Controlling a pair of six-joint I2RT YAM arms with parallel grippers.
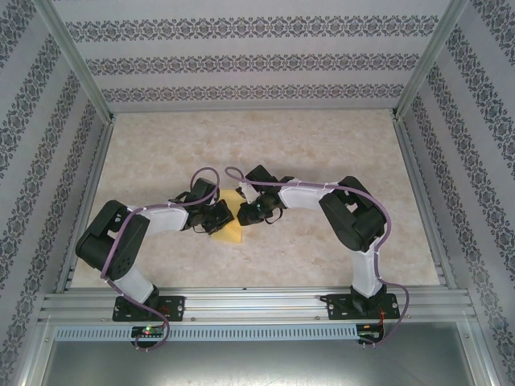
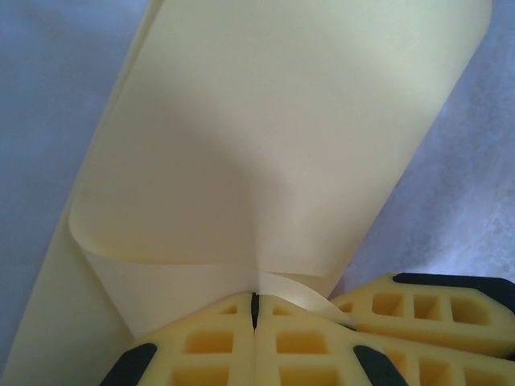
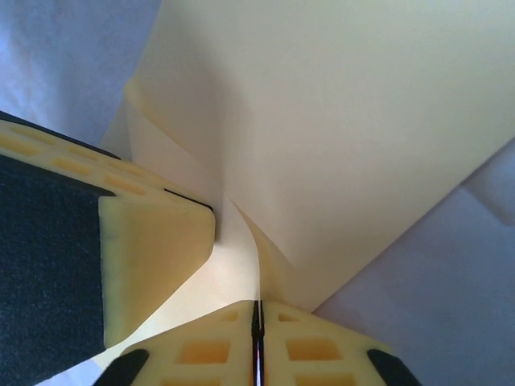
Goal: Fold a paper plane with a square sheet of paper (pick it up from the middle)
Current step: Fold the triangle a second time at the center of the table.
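The yellow square sheet of paper (image 1: 229, 221) lies on the table between both arms at the middle. In the left wrist view the sheet (image 2: 265, 137) curls over itself in layers, and my left gripper (image 2: 255, 310) is shut on its lower edge. The right gripper's foam finger (image 2: 434, 310) sits close at the lower right. In the right wrist view the sheet (image 3: 346, 121) fans upward, and my right gripper (image 3: 258, 318) has its jaws slightly open at a bent edge. The left gripper's finger (image 3: 153, 257) presses against the paper just to the left.
The pale marbled table top (image 1: 322, 153) lies under the arms. Metal frame rails (image 1: 249, 304) run along the near edge and up both sides. Patterned walls (image 1: 257, 60) close off the back and sides. Both arms' elbows (image 1: 113, 237) (image 1: 354, 217) stick outward.
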